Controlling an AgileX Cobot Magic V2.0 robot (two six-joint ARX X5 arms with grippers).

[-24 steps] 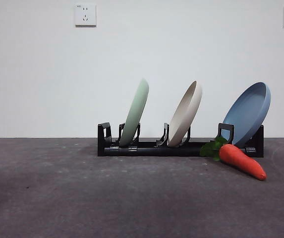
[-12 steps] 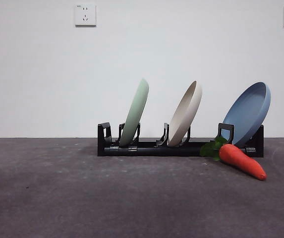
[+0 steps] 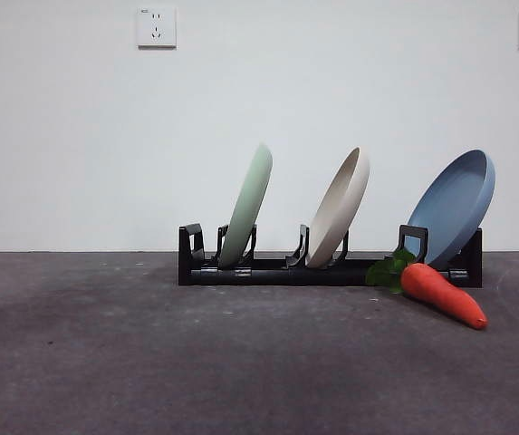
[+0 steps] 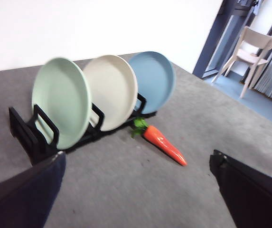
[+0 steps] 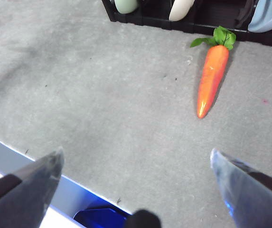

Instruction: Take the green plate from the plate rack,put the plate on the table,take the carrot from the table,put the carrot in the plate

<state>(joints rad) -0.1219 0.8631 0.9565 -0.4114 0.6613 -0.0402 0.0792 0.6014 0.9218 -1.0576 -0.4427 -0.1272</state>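
Standing untouched in the plate rack (image 3: 331, 270), the green plate (image 3: 246, 206) awaits lifting while the carrot (image 3: 443, 294) lies on the table (image 3: 150, 362) beside the blue plate, both the left gripper (image 4: 136, 190) and right gripper (image 5: 136, 185) spread wide and empty.

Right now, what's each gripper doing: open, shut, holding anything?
Left gripper: open, holding nothing, facing the plate rack.
Right gripper: open, holding nothing, above the table, apart from the carrot.
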